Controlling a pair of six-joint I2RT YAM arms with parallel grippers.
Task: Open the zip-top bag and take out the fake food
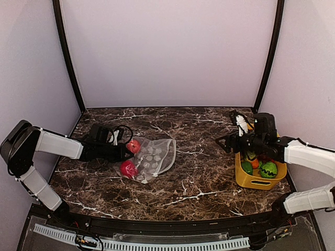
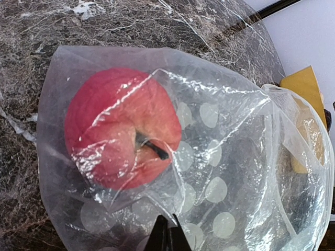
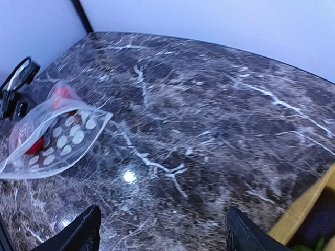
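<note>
Dark marble worktop point(image 1: 199, 183) takes up most of my feed. The zip-top bag point(image 1: 154, 157) lies on its left-centre part, right in front of the left arm. The bag is thin, floppy, slick film that weighs next to nothing, so I reckon it'll crumple and skate around rather than hold any shape. The stiffer zip edge looks like the sane place to pinch.

Over on the right there's a yellow bin point(image 1: 247, 180) with green toys in it.

The fake food point(image 2: 123, 128) I can make out is two red fruits at the bag's left end. They're hard, smooth and round, so probably keen to roll.

The left gripper point(image 2: 167, 236) is clenched tight, and it looks pinched on a fold of the bag film beside one fruit. The right gripper point(image 3: 163, 238) hangs spread wide beside the bin with nothing in it.
</note>
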